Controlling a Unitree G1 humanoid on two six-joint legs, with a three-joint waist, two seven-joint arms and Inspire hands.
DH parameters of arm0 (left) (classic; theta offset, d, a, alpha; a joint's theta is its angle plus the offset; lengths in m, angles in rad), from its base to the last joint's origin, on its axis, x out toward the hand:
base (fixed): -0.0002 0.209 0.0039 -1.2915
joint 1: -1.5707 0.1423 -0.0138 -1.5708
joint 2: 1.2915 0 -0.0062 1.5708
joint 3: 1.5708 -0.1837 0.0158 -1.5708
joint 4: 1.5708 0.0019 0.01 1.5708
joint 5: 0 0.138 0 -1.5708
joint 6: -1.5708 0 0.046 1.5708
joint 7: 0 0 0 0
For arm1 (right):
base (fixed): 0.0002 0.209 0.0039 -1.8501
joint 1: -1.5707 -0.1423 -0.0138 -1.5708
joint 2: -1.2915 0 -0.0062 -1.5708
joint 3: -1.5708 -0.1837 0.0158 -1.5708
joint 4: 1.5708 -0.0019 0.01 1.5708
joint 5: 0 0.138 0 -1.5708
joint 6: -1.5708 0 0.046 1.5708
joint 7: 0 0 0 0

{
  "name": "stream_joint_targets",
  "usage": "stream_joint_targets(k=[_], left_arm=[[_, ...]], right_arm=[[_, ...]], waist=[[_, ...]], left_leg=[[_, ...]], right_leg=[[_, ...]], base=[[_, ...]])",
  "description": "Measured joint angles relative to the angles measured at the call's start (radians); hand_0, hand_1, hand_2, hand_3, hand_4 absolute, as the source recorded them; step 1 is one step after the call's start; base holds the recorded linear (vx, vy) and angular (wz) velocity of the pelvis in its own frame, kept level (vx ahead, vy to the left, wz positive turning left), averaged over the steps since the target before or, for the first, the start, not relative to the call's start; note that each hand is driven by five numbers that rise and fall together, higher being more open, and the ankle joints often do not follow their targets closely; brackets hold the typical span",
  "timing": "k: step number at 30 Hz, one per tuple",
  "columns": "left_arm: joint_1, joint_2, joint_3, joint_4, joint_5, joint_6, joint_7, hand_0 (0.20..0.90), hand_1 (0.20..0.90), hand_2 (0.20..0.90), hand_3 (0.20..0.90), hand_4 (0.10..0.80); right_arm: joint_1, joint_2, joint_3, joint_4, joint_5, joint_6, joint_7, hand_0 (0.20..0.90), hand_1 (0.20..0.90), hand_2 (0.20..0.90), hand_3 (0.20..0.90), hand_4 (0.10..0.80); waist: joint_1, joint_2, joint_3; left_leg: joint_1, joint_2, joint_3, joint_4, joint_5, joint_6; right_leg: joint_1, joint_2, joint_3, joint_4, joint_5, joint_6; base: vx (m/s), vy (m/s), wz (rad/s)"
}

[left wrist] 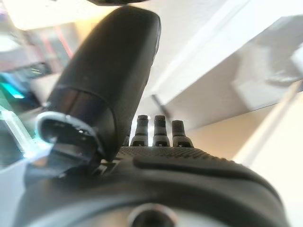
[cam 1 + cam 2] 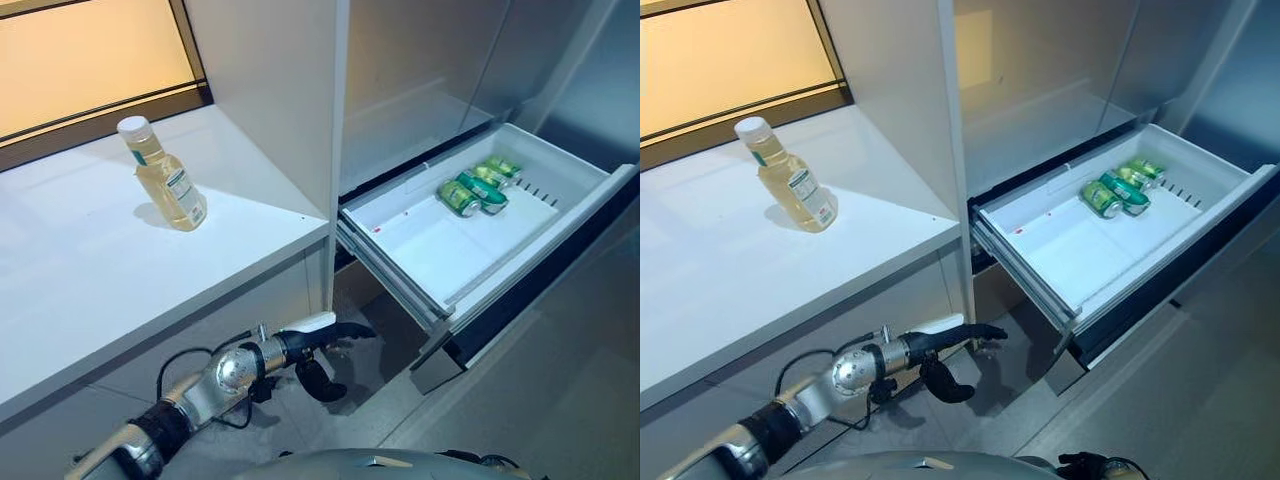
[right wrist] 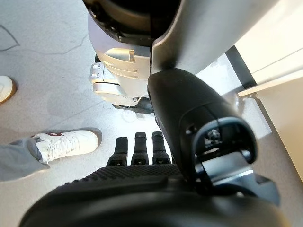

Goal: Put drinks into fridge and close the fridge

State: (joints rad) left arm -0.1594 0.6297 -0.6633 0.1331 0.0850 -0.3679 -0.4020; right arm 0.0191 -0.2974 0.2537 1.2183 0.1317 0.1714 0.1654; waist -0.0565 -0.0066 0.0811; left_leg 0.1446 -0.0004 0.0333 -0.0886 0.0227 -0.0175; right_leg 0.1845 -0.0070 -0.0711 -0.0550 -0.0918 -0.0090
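Observation:
A clear bottle of yellow drink [image 2: 168, 180] with a white cap stands upright on the white counter [image 2: 90, 280]. Green cans [image 2: 478, 188] lie in the far corner of the open white fridge drawer [image 2: 430, 250]. My left hand [image 2: 305, 345] hangs below the counter's front edge, left of the drawer, with its fingers straight and nothing in it. It shows the same in the left wrist view [image 1: 156, 165]. My right hand [image 3: 142, 179] is open and empty, low over the floor.
A white cabinet wall [image 2: 280, 90] stands between the counter and the fridge. The drawer's front corner [image 2: 440, 330] juts out over the grey floor. A person's white shoe [image 3: 66, 142] and trouser leg are on the floor near my right hand.

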Motion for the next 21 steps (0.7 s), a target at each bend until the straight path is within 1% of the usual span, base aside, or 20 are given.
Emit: stream_joint_targets(k=[2, 6, 9, 13, 17, 21], left_arm=[[-0.003, 0.032, 0.047, -0.097, -0.081, 0.021, -0.056, 0.9, 0.9, 0.9, 0.9, 0.8], [-0.018, 0.074, 0.094, -0.224, -0.188, 0.084, -0.116, 0.9, 0.9, 0.9, 0.9, 0.8], [-0.018, 0.08, 0.116, -0.299, -0.236, 0.105, -0.132, 0.9, 0.9, 0.9, 0.9, 0.8], [-0.027, 0.082, 0.123, -0.345, -0.274, 0.107, -0.141, 0.9, 0.9, 0.9, 0.9, 0.8], [-0.092, 0.088, 0.124, -0.389, -0.286, 0.107, -0.146, 0.9, 0.9, 0.9, 0.9, 0.8], [-0.15, 0.084, 0.14, -0.439, -0.351, 0.109, -0.143, 0.9, 0.9, 0.9, 0.9, 0.8]], right_arm=[[0.007, 0.0, 0.0, 0.0, 0.008, 0.0, -0.01, 0.9, 0.9, 0.9, 0.9, 0.8], [0.021, -0.003, -0.001, -0.002, 0.019, -0.003, -0.014, 0.9, 0.9, 0.9, 0.9, 0.8], [0.028, -0.007, -0.001, -0.002, 0.045, -0.003, -0.015, 0.9, 0.9, 0.9, 0.9, 0.8], [0.028, -0.007, 0.0, -0.001, 0.045, -0.004, -0.015, 0.9, 0.9, 0.9, 0.9, 0.8], [0.026, -0.004, 0.005, 0.001, 0.045, -0.013, -0.016, 0.9, 0.9, 0.9, 0.9, 0.8], [0.025, -0.004, 0.022, 0.002, 0.045, -0.023, -0.021, 0.9, 0.9, 0.9, 0.9, 0.8]], waist=[[0.008, 0.004, -0.001], [0.022, 0.01, -0.004], [0.032, 0.021, -0.011], [0.034, 0.022, -0.012], [0.036, 0.021, -0.012], [0.035, 0.02, -0.013]], left_leg=[[-0.001, -0.001, -0.01, 0.0, 0.002, 0.0], [-0.002, -0.003, -0.035, -0.003, 0.006, -0.003], [-0.01, -0.003, -0.046, -0.002, 0.008, -0.005], [-0.017, -0.003, -0.058, 0.0, 0.012, -0.006], [-0.019, -0.005, -0.064, 0.0, 0.016, -0.005], [-0.02, -0.004, -0.071, 0.0, 0.019, -0.006]], right_leg=[[0.005, -0.001, -0.012, -0.002, 0.0, 0.0], [0.016, 0.0, -0.031, -0.014, 0.001, -0.001], [0.015, 0.001, -0.044, -0.016, 0.001, -0.001], [0.015, 0.002, -0.053, -0.017, 0.001, -0.001], [0.016, 0.002, -0.059, -0.017, 0.001, -0.001], [0.018, 0.003, -0.066, -0.017, 0.001, -0.001]], base=[[-0.013, -0.029, 0.16], [-0.004, -0.031, 0.17], [-0.008, -0.024, 0.11], [-0.009, -0.015, 0.09], [-0.007, -0.018, 0.05], [-0.001, -0.008, 0.04]])
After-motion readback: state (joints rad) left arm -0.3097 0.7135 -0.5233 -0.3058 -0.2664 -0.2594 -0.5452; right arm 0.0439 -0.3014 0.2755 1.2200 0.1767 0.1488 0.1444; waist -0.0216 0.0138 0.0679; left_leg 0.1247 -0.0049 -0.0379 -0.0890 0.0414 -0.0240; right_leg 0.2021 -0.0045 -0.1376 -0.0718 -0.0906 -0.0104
